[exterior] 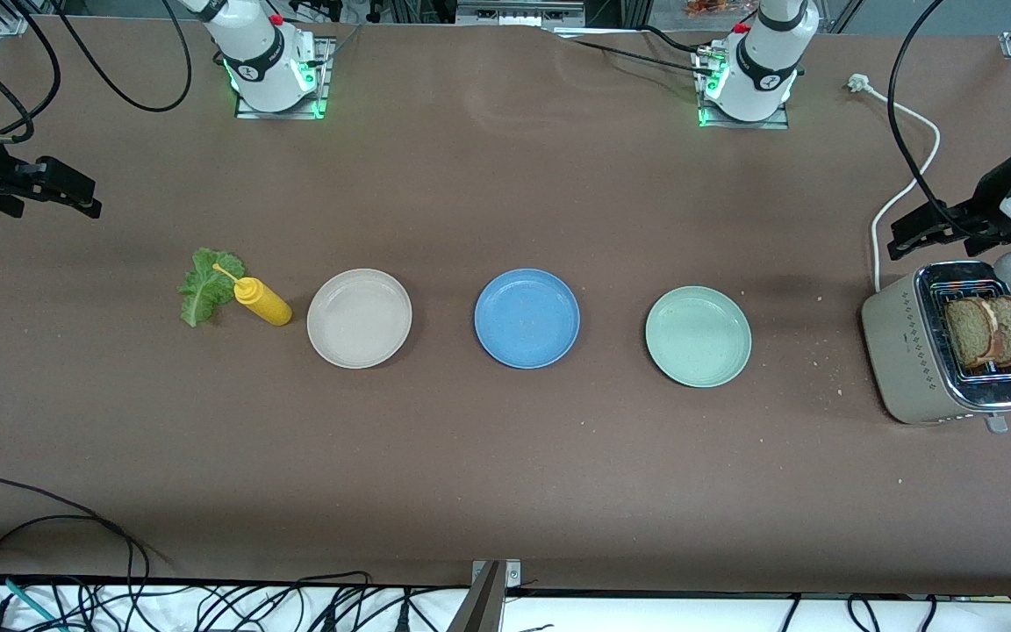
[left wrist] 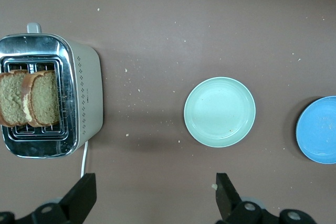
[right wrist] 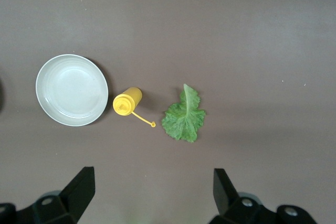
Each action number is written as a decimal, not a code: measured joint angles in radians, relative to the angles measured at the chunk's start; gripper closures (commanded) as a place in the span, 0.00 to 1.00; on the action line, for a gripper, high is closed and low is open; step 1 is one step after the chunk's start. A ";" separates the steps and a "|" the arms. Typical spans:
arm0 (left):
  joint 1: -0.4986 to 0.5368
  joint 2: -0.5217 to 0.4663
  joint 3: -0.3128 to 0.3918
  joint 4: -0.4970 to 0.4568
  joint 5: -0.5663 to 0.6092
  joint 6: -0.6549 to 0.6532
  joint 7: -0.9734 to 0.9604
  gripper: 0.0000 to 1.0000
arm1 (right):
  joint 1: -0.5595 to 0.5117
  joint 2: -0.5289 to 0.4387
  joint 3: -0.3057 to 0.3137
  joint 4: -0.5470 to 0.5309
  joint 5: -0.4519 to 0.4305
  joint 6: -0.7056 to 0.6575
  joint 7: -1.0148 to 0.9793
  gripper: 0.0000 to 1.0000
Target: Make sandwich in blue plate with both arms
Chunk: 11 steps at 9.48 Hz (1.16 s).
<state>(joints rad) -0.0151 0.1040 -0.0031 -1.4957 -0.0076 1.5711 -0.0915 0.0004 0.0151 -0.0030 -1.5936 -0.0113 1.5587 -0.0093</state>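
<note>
The blue plate (exterior: pixel 527 318) (left wrist: pixel 319 129) lies empty at the middle of the table. Two brown bread slices (exterior: pixel 990 332) (left wrist: pixel 31 104) stand in the toaster (exterior: pixel 896 351) (left wrist: pixel 86 98) at the left arm's end. A green lettuce leaf (exterior: pixel 207 285) (right wrist: pixel 184 116) lies flat at the right arm's end. My left gripper (exterior: pixel 914 233) (left wrist: pixel 156 195) hangs open in the air beside the toaster, holding nothing. My right gripper (exterior: pixel 71 189) (right wrist: pixel 153 190) hangs open and empty over the table near the lettuce.
A beige plate (exterior: pixel 359 317) (right wrist: pixel 72 89) and a pale green plate (exterior: pixel 698 335) (left wrist: pixel 219 112) flank the blue one. A yellow squeeze bottle (exterior: pixel 262 301) (right wrist: pixel 127 102) lies against the lettuce. The toaster's white cord (exterior: pixel 900 189) runs toward the left arm's base. Crumbs dot the table.
</note>
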 measured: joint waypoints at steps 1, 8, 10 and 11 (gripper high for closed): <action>0.000 0.000 0.000 0.000 0.000 0.000 0.000 0.00 | 0.000 0.000 0.000 0.000 0.000 0.000 0.000 0.00; 0.006 0.000 0.003 0.000 0.000 0.000 0.000 0.00 | 0.000 0.000 0.000 0.000 0.000 0.000 0.000 0.00; 0.037 0.006 0.007 -0.001 0.003 0.000 0.011 0.00 | 0.000 0.000 0.000 0.000 0.000 0.000 0.000 0.00; 0.068 0.021 0.011 -0.001 0.005 0.000 0.045 0.00 | 0.000 0.000 0.001 0.000 0.000 0.000 0.000 0.00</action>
<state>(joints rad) 0.0534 0.1252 0.0075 -1.4968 -0.0023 1.5715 -0.0468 0.0007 0.0152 -0.0024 -1.5936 -0.0113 1.5587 -0.0093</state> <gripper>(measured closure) 0.000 0.000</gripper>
